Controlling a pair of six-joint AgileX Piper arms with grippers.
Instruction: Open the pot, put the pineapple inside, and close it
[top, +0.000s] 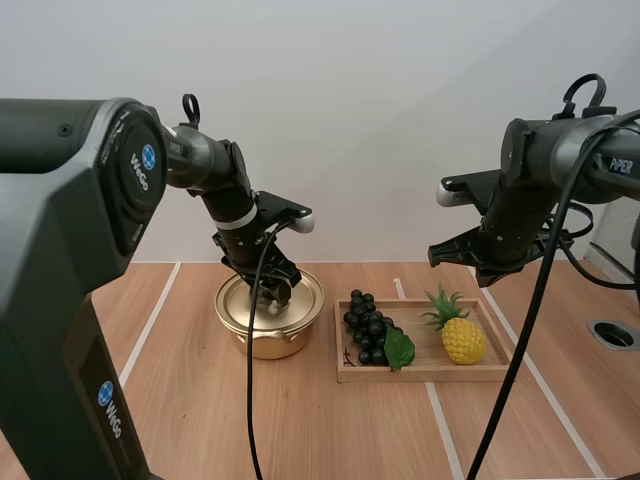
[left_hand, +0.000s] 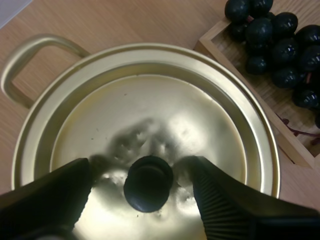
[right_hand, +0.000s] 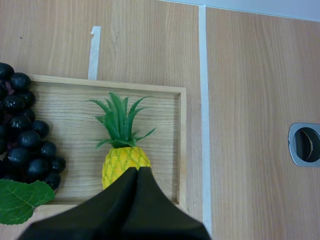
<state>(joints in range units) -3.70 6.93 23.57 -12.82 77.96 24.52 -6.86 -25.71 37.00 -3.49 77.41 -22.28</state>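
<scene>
left pincer (left_hand: 143, 165) splayed astride lid knob (left_hand: 148, 183) | right pincer (right_hand: 136, 171) closed over pineapple (right_hand: 119, 157)

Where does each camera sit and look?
High view: behind, above the arms, looking forward-down at pot and wooden tray; both arms show.
Left wrist view: on left arm, looking down at lid knob between open fingers.
Right wrist view: on right arm, looking down at pineapple past shut fingers.
Both wrist views share the grapes.

Left tool (left_hand: 143, 165) hangs low and spread wide; right tool (right_hand: 135, 171) hovers high, closed.
</scene>
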